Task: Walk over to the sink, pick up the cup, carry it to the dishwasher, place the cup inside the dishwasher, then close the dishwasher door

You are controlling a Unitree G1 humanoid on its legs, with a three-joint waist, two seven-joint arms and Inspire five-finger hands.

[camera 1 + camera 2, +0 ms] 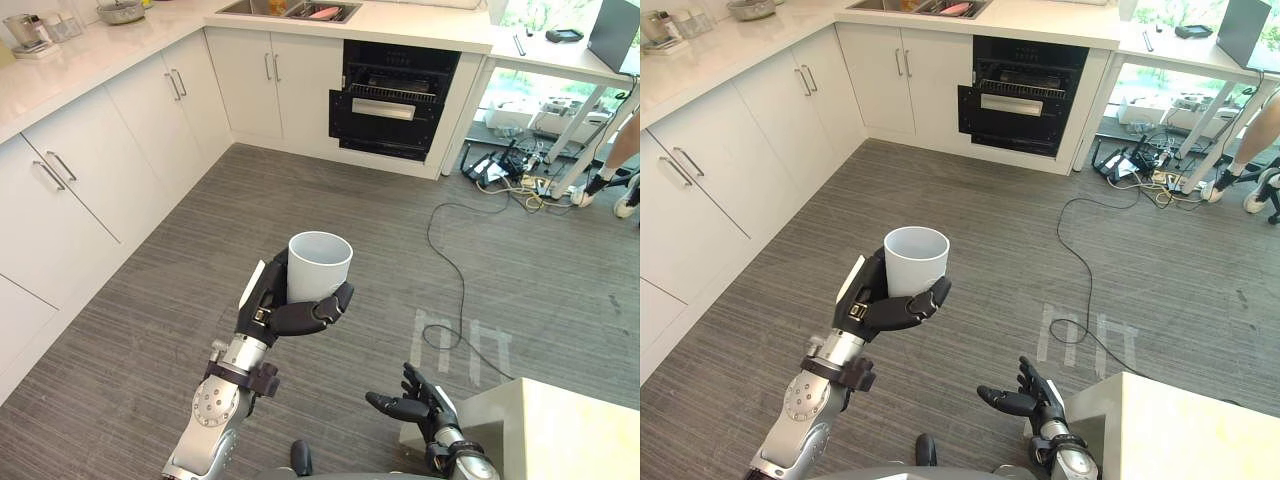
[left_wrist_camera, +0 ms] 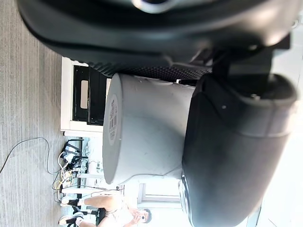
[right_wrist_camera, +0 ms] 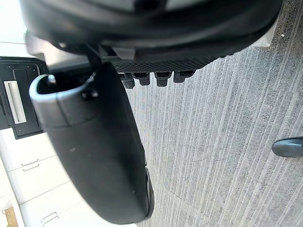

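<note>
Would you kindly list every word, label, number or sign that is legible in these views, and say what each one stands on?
No text here is legible.
Label on the bottom of the cup held in the left robot hand: there is print, but it is too small and blurred to read.
Pale panel on the dishwasher front: no legible text.
Pale marks on the floor: bare strokes, not letters or digits.

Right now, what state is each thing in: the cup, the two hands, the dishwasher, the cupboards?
cup: upright, looks empty, held.
left hand: shut on the cup.
right hand: open, holding nothing.
dishwasher: door open.
cupboard doors: shut.
</note>
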